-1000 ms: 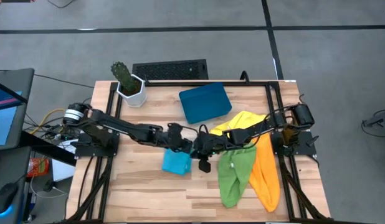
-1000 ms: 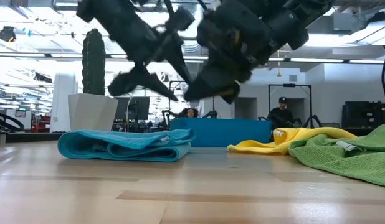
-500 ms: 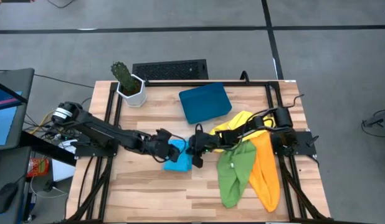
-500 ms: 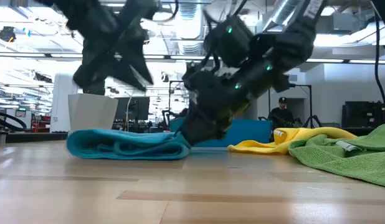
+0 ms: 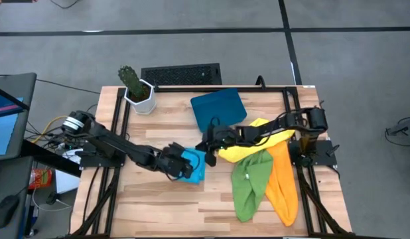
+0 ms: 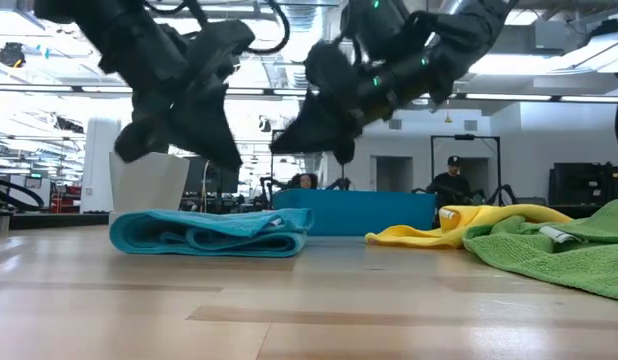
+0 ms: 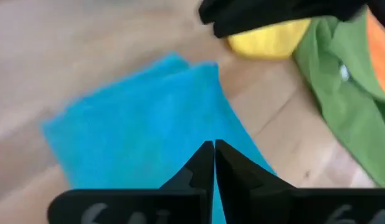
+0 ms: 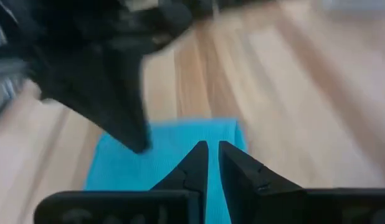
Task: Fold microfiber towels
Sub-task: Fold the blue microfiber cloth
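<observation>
Four towels on the tabletop (image 5: 158,199): one blue towel (image 5: 192,166), one yellow towel (image 5: 248,143), one green towel (image 5: 250,186), one orange towel (image 5: 283,182). One blue tray (image 5: 218,109), one potted cactus (image 5: 135,87). Two arms, one pincer each.

Light: bright, even, from overhead; ceiling strip lamps glow across the top of the low view
Shadows: soft, short, under the folded light blue microfiber towel (image 6: 209,232)
Glare: pale sheen on the wooden slatted table (image 6: 319,310) in the lower frame
Blur: both wrist views smeared; the two dark arms streaked in the low view
Focus: high view sharp throughout; distant room behind soft
</observation>
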Robot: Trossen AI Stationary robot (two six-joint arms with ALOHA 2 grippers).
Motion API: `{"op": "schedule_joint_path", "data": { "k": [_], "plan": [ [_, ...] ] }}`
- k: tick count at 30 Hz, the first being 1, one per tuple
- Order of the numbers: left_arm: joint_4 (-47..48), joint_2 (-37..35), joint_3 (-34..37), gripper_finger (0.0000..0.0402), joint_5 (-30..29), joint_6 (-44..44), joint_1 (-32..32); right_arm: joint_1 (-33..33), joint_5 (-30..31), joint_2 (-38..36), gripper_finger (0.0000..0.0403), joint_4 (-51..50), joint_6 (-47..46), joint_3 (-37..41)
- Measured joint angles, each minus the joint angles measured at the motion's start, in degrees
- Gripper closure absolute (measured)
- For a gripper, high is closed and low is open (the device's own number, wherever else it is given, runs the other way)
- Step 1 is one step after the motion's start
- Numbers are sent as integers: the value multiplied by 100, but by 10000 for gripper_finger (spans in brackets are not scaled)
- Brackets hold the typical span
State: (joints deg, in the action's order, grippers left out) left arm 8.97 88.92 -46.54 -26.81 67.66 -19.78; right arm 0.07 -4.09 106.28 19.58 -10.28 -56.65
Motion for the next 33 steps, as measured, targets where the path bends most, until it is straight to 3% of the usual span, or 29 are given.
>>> {"op": "schedule_joint_path", "data": {
  "k": [6, 11, 16, 21, 26, 33],
  "plan": [
    [-839, 749, -7, 400, 55, 368, -319, 184, -1, 675, 339, -105, 32, 20],
    [-773, 977, -10, 401, 88, 555, -364, 44, 171, 1006, 340, -78, -176, -3],
    [-788, 811, -4, 401, 283, 518, -380, -67, -286, 329, 340, -396, -26, 27],
    [-861, 214, -55, 401, 557, 147, -446, -55, 93, -548, 334, -1310, 284, 1],
    [-405, -290, -57, 389, 766, 113, -589, -145, 126, -657, 288, -1979, 172, 10],
    [24, -496, -55, 313, 750, 497, -872, -280, -34, 11, 195, -1885, -22, -57]
  ]
}}
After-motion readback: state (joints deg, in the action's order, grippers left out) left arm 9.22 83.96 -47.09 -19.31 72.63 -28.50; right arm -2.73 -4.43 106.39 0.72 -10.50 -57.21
